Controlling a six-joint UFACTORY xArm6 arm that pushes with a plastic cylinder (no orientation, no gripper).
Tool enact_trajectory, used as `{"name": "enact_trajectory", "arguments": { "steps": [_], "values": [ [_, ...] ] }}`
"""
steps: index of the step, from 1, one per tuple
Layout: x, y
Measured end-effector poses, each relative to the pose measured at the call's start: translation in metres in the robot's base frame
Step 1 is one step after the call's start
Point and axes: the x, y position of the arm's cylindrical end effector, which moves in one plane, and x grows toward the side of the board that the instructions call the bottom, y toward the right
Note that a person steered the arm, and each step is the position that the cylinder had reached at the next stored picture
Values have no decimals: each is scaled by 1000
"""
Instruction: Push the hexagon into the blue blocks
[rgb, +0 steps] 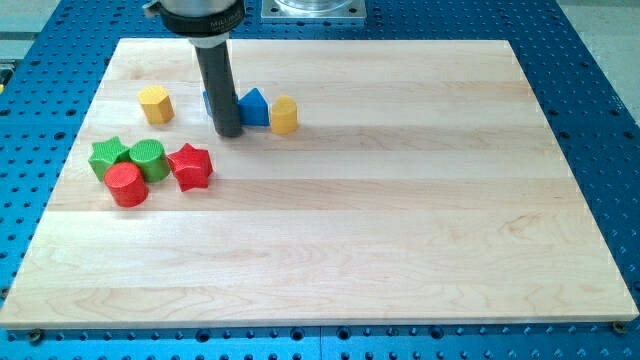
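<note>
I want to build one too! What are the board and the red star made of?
The board looks like pale wood: glued strips with visible grain, smooth matt finish. The red star looks like painted wood or plastic, evenly coloured with a slight sheen; which one, I can't tell.

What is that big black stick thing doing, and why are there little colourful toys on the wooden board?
The black stick is the end of a robot arm. It has no hand, so nothing is held; it only slides my tip across the wooden board to push blocks. There is one picture, from a camera looking down at the board from in front. Right now my tip sits among the blue blocks, partly hiding one. A yellow hexagon waits to the view's left, apart from them, and another yellow block sits on their right. Lower left is a cluster: a green star, a green round block, a red round block and a red star.
</note>
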Motion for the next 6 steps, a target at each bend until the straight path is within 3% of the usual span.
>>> {"name": "enact_trajectory", "arguments": {
  "steps": [1,3,4,6],
  "values": [
    [-6,-66],
    [-2,-140],
    [-34,-164],
    [-25,-60]
  ]
}}
